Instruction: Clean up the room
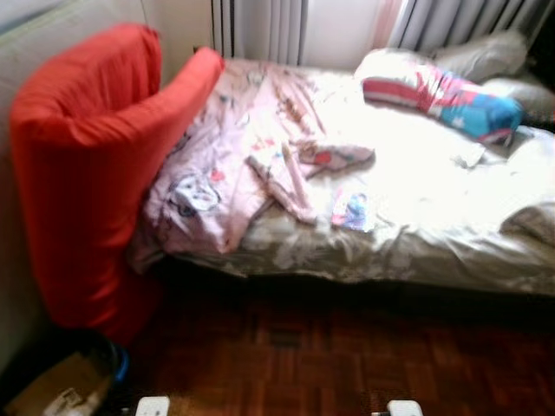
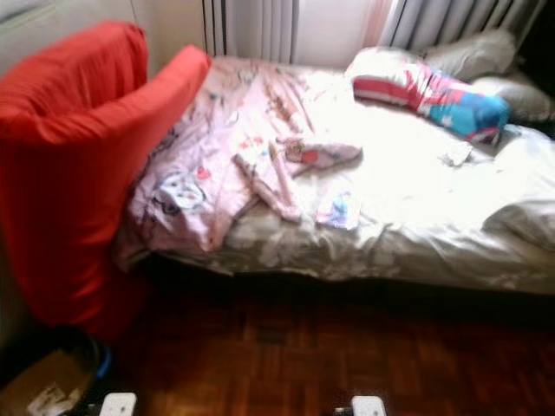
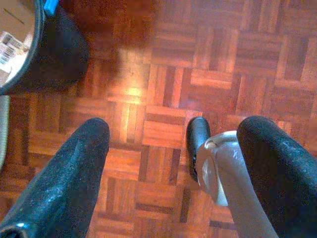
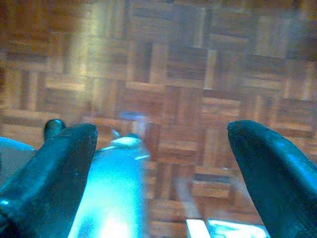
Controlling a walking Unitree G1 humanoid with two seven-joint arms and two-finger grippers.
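Room: unmade bed (image 1: 416, 251) ahead, clutter on top, nothing yet picked up.
Left gripper (image 3: 173, 163): hung low over parquet floor (image 3: 163, 64), black fingers (image 3: 64, 183) spread wide, nothing between them.
Right gripper (image 4: 163, 168): likewise over the floor, fingers parted and bare; blurred.
Bin (image 3: 54, 54): dark, round, by the left arm; cardboard with a label inside.
Floor: glossy wooden blocks in a basket-weave pattern, hard and likely slick.
Red cover (image 1: 87, 165): smooth cloth over a tall padded shape, leaned at the bed's left end, touching the pink quilt.
Quilt (image 1: 225, 165): pink, printed, soft and crumpled, bunched on the left half, one corner drooping over the edge.
Small item (image 1: 351, 211): flat, pale with blue and pink, near the front edge; too blurred to name.
Sheet: white, wrinkled, washed out by window light.
Pillow (image 1: 442, 100): striped pink, white and blue, plump, far right; plainer pillows behind.
Curtains (image 1: 260, 30): pleated, at the back.
Risks: probably dragging the quilt off when gripping one fold, since loose cloth slides; misjudging a grasp through blur and glare; bumping the bin when stepping forward.
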